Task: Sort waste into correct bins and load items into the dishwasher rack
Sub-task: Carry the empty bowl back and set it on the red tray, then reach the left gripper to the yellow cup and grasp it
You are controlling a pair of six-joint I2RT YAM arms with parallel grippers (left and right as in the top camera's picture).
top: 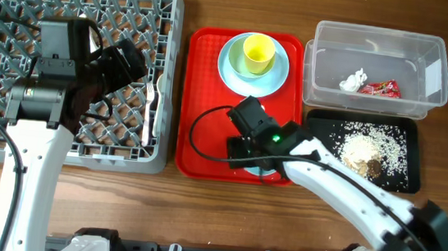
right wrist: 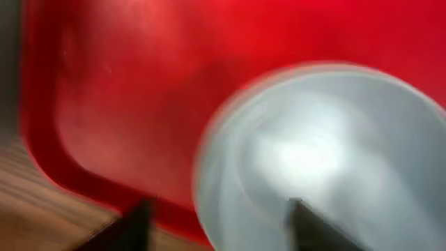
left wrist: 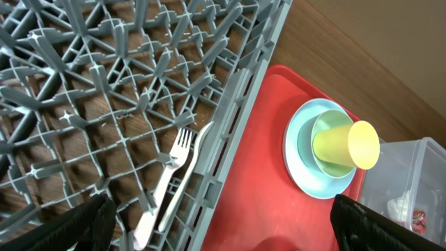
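**A:** Right jaws first. What are they doing?

**B:** Spread apart, gripping nothing. The wrist view is blurred, but one finger (right wrist: 136, 223) hangs outside the rim of a pale blue bowl (right wrist: 334, 139) and the other hangs over its hollow, so they straddle the rim.

**A:** And where is that bowl?

**B:** On the red tray (top: 194, 139), at its 6 o'clock end (overhead view, 12 being the far edge of the counter (top: 199, 214)). The right arm (top: 342, 186) hides most of it from above.

**A:** Left jaws?

**B:** Wide open and empty, hovering over the 3 o'clock side of the dishwasher rack (top: 113, 161). Between the fingers (left wrist: 70, 226) the wrist view shows the white fork (left wrist: 167, 181) lying inside the rack by that wall. A second white utensil (left wrist: 202, 139) touches it; I can't tell whether it is the spoon.

**A:** The other dishes?

**B:** At the red tray's 12 o'clock end, the yellow cup (top: 258, 53) stands in the other bowl (left wrist: 306, 139), which sits on the plate (top: 250, 91).

**A:** The waste?

**B:** The clear tub (top: 320, 69), at 2 o'clock on the counter, holds the tissue (top: 353, 80) and the wrapper (top: 378, 88) side by side. Just beside it at 4 o'clock is the black tray (top: 319, 163), with the food scraps (top: 366, 147) scattered in it.
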